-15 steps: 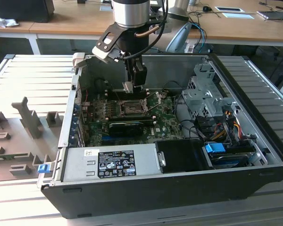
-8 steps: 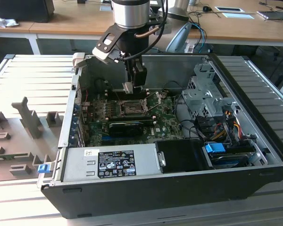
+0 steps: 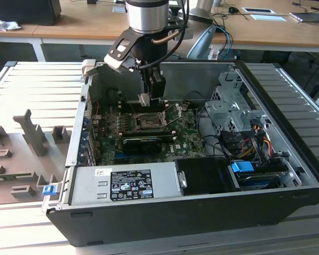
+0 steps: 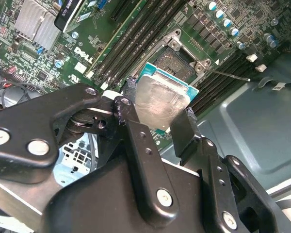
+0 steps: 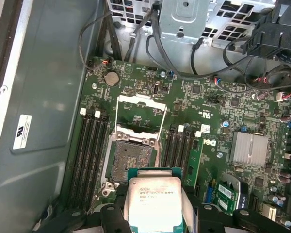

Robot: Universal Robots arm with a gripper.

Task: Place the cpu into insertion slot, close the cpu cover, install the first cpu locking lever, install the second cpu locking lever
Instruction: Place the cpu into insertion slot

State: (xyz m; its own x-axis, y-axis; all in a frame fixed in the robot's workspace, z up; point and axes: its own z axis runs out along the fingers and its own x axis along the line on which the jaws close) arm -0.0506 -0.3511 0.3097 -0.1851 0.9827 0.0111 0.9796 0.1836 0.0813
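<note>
Exterior view: the arm reaches down into an open computer case point(image 3: 202, 210), and the gripper point(image 3: 147, 99) hangs above the green motherboard point(image 3: 187, 144) with the cpu point(image 3: 144, 99) as a small pale square at its tip. How the chip is held is clearer in the wrist views.

In the second wrist view, two black fingers point(image 4: 136, 131) clamp opposite edges of the cpu point(image 4: 160, 97), its scuffed silver face towards the camera. The insertion slot point(image 4: 183, 57) is beyond it, and a thin wire lever point(image 4: 230, 76) sticks out beside the slot.

In the first wrist view, the slot point(image 5: 132, 158) is bare and dark in the centre. The cpu cover point(image 5: 138, 112) is swung open on its far side. Long black memory slots point(image 5: 89, 150) flank the socket, and the chip point(image 5: 153, 204) is held just short of its near edge, not seated.

The case lies on its side on a slatted metal table point(image 3: 42, 79). A silver power supply point(image 3: 122, 183) sits along its near wall, and grey fixtures point(image 3: 34, 135) stand at the exterior view's left. Wooden desks point(image 3: 69, 24) run along the far side of the room.
</note>
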